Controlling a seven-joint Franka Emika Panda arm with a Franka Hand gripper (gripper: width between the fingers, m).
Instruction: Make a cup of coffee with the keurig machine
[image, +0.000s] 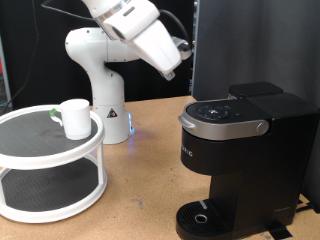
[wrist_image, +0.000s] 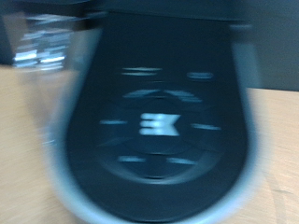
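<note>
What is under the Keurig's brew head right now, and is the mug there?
Only the round drip base of the keurig machine shows under the brew head. The cup stands on the white two-tier stand. The lid is closed, hiding the inside.

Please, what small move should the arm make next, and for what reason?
Probably lower the claw toward the lid of the keurig machine. The arm hangs above the machine, its claw visible only in the exterior view, and the blurred wrist view is filled by the machine's top. The lid looks shut, the drip base is bare, and the cup stands on the white two-tier stand.
</note>
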